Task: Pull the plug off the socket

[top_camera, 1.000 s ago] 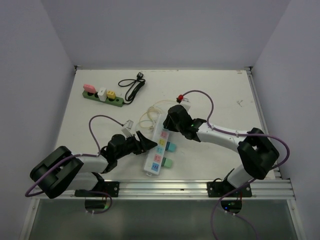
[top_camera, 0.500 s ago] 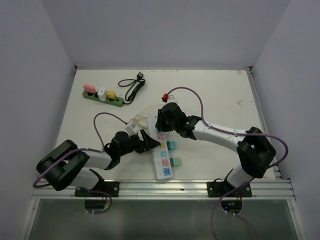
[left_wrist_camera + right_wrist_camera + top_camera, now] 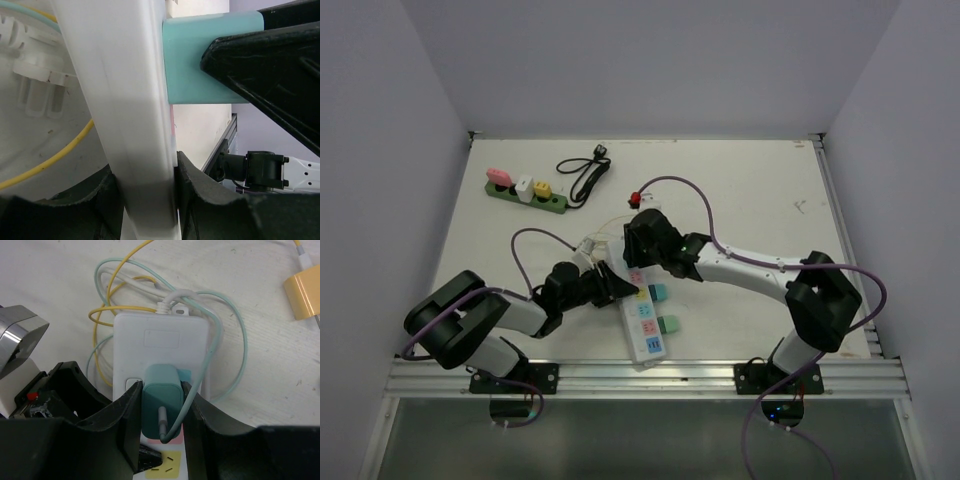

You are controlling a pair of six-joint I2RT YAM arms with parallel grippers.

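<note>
Upper end of the power strip (image 3: 646,328) hidden at frame centre.
The left end effector (image 3: 146,186) clamps its sides; the right end effector (image 3: 160,407), wrist bent downward, pinches the teal plug (image 3: 160,387), prongs unseen.

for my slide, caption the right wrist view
Right gripper clamped on teal plastic plug seated in white plastic power strip

We find the power strip (image 3: 160,340) smooth white plastic, faintly glossy. The teal plug (image 3: 161,395) is satin plastic. The fingers (image 3: 127,425) of the right gripper (image 3: 161,387) look matt black plastic. The table (image 3: 760,200) is matt white, lightly scuffed; its front rail (image 3: 650,378) is bare ribbed metal.
</note>
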